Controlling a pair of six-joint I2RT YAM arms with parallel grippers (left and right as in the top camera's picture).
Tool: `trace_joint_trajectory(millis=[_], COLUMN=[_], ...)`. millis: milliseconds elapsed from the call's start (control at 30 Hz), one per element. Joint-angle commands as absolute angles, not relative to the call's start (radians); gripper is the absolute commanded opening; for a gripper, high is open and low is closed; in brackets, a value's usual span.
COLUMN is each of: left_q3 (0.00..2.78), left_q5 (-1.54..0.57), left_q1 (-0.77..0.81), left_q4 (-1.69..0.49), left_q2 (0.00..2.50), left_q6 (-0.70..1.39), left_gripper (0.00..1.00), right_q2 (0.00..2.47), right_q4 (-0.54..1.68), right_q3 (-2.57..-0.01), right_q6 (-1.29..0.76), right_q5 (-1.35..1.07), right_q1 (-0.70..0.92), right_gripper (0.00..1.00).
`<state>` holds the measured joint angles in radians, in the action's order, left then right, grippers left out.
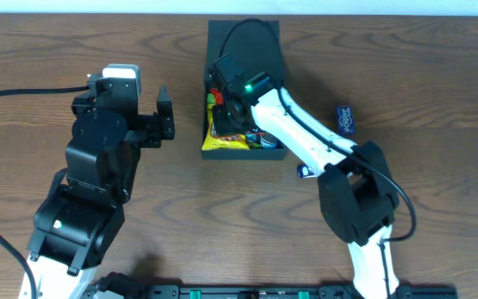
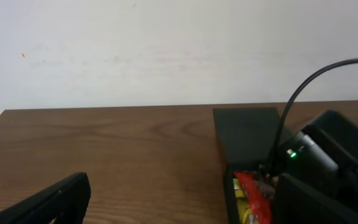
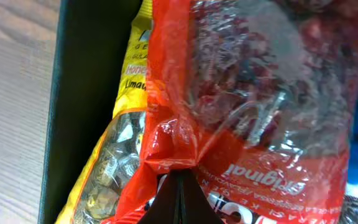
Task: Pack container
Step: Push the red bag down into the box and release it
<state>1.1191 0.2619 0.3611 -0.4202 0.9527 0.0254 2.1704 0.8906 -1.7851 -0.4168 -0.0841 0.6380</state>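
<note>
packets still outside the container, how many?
2. Blue packet on the table right of the container; smaller packet partly under the right arm. More may be hidden beneath the arms.

A robotics lab: left arm (image 1: 90, 166) and right arm (image 1: 305, 137) at a wood-grain surface (image 1: 438, 50), plain white wall (image 2: 166, 50), loose cable (image 1: 23, 93)

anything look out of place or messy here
A blue packet lies alone on the table, right of the box. Another blue bit peeks out from under the right arm. Nothing looks spilled or damaged.
</note>
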Motion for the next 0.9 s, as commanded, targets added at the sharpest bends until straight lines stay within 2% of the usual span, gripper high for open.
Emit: trace_joint_trajectory(millis=[0,233,533,867], left_q3=[1.136,1.136,1.136,1.136], left_q5=[0.262,0.262,0.262,0.261], left_q1=[0.358,0.358,0.358,0.358], left_q4=[-0.418,-0.418,-0.415,-0.408], left_q2=[0.944,0.944,0.944,0.911], left_q6=[0.023,0.023,0.023,0.023], left_gripper=[0.95,0.95,0.95,0.95], right_q2=[2.218,2.207,2.071,2.130], right_q4=[0.897,0.888,0.933,0.923], right_q3=[-1.784,-1.794,-1.799,-1.777], right_q6=[-0.364,-0.357,-0.285,-0.252], right_q5=[-0.168,-0.181,-0.276,-0.284], right_q1=[0.669,0.679,0.668,0.706], right_gripper=[0.01,0.01,0.01,0.01])
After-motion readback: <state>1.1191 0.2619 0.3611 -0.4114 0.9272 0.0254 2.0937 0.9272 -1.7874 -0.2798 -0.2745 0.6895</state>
